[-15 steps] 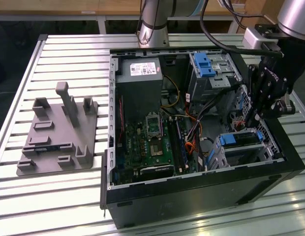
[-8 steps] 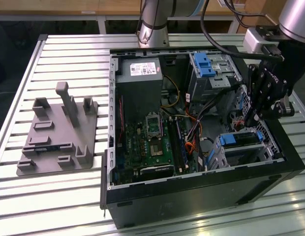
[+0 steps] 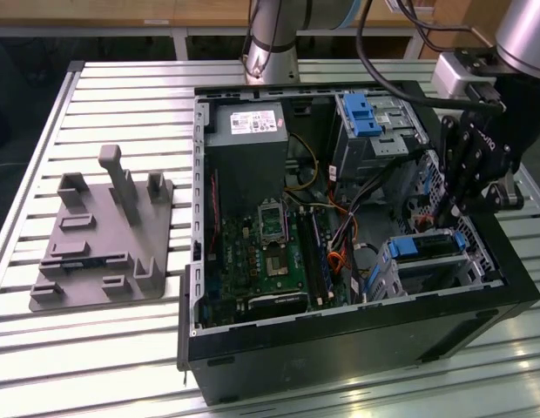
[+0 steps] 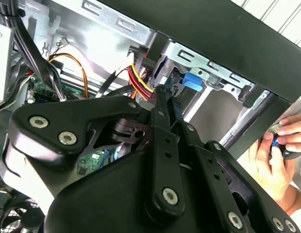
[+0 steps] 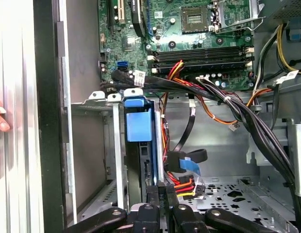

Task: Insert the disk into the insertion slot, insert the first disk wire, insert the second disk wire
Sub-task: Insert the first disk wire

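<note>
The disk sits in the insertion slot, a grey metal cage at the case's corner on the exterior view's right. The first wrist view shows the disk's blue carrier between the cage walls. My gripper reaches down into the case just behind the disk. Its fingers are together on the black connector of a red, yellow and orange disk wire. That wire runs up to the fingertips in the second wrist view. A black cable with a blue connector hangs loose nearby.
The open black case holds a green motherboard, a power supply and a taller bay with a blue latch. A grey fixture plate lies on the exterior view's left. A person's hand rests outside the case wall.
</note>
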{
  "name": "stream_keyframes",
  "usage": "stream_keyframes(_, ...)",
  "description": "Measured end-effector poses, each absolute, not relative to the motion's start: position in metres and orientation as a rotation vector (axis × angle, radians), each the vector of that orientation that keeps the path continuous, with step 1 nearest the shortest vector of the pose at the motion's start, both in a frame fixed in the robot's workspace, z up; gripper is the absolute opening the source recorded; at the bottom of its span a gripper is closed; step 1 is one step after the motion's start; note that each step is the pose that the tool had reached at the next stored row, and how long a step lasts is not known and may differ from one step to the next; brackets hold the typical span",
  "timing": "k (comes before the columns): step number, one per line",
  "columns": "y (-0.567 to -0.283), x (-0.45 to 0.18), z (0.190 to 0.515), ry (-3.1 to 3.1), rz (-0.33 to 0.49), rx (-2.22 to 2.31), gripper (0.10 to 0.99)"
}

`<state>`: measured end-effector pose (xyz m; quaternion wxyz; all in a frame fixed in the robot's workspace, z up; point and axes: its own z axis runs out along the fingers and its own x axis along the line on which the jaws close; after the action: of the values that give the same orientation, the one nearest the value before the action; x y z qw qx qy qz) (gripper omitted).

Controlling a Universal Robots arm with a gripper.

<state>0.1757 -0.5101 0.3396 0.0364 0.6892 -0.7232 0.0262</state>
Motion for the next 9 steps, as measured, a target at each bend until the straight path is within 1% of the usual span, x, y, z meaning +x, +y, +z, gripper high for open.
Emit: stream_keyframes(9, -0.5157, 0.1757, 0.3391, -2.221, 0.079, 2.117, 0.173)
